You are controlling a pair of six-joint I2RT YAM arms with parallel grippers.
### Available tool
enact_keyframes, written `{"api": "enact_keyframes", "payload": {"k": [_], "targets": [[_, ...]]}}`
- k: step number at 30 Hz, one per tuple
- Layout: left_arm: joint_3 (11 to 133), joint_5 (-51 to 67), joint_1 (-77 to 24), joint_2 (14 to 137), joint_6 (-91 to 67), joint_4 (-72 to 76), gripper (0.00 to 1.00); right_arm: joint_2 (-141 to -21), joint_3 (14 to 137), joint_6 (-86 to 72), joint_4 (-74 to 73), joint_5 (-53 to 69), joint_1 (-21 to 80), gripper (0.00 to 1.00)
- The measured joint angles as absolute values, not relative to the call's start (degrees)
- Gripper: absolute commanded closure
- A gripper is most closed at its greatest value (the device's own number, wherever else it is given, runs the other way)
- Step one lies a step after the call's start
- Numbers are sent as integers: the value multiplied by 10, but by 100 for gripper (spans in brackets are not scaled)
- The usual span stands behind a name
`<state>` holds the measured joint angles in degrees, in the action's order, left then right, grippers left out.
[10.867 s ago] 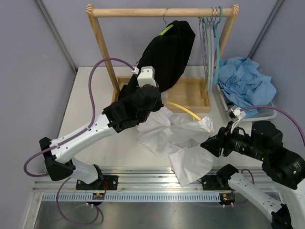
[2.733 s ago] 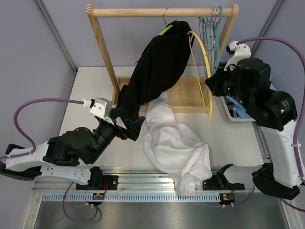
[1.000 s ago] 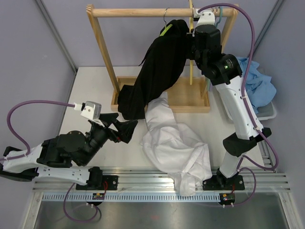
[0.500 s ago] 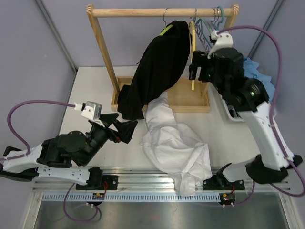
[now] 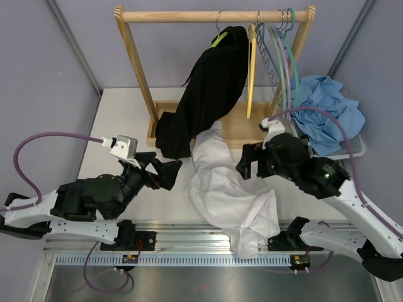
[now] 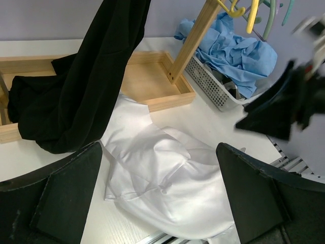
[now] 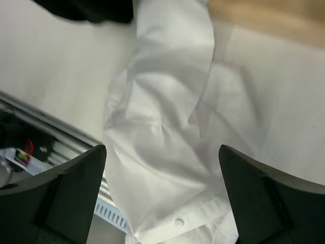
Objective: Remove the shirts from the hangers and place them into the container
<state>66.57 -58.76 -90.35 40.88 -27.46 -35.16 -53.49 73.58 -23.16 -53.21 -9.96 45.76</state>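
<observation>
Holding the left gripper [image 5: 165, 165] at lower left and the right gripper [image 5: 244, 162] right of centre spread wide, gripping nothing. Leaving the white shirt [image 5: 230, 195] crumpled on the table [image 5: 119, 119] at lower centre, outside the container [image 5: 352, 151] at right. Hanging the black shirt [image 5: 208, 88] on the lime green hanger [image 5: 218, 39] at upper centre, beside the bare yellow hanger [image 5: 250, 75].

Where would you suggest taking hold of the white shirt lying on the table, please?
I would pinch a raised fold near the middle of the white shirt, coming straight down: it lies spread on the table, so only its ridges give the jaws something to close around.
</observation>
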Motion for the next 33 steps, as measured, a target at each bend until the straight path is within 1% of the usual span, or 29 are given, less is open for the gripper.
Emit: {"api": "enact_keyframes", "payload": {"k": [4, 8, 11, 14, 17, 21, 23, 24, 26, 27, 28, 29, 30, 33], "targets": [[661, -590, -903, 409, -284, -360, 1, -539, 609, -293, -530, -96, 530, 1], [660, -590, -903, 409, -289, -366, 1, -556, 543, -352, -511, -107, 587, 1], [660, -590, -903, 409, -293, -366, 1, -596, 500, -383, -459, -124, 598, 1], [657, -590, -903, 407, -300, -368, 1, -665, 459, -408, -405, -149, 599, 0], [650, -590, -903, 401, -306, -374, 1, -754, 443, -430, -363, -182, 600, 0], [643, -590, -903, 392, -315, -379, 1, -862, 453, -442, -313, -218, 600, 0], [642, -590, -903, 390, -317, -379, 1, -882, 471, -444, -293, -225, 600, 3], [642, -590, -903, 389, -319, -380, 1, -891, 476, -445, -275, -229, 600, 11], [642, -590, -903, 386, -322, -382, 1, -905, 477, -448, -248, -231, 600, 21], [642, -590, -903, 384, -323, -383, 1, -906, 476, -448, -241, -232, 600, 42], [641, -590, -903, 382, -325, -384, 1, -906, 475, -448, -234, -234, 600, 57], [641, -590, -903, 379, -326, -385, 1, -905, 472, -450, -224, -234, 600, 83], [641, -590, -903, 378, -327, -388, 1, -905, 469, -455, -217, -237, 600, 100], [641, -590, -903, 376, -330, -391, 1, -896, 460, -484, -209, -251, 600, 100]]}}
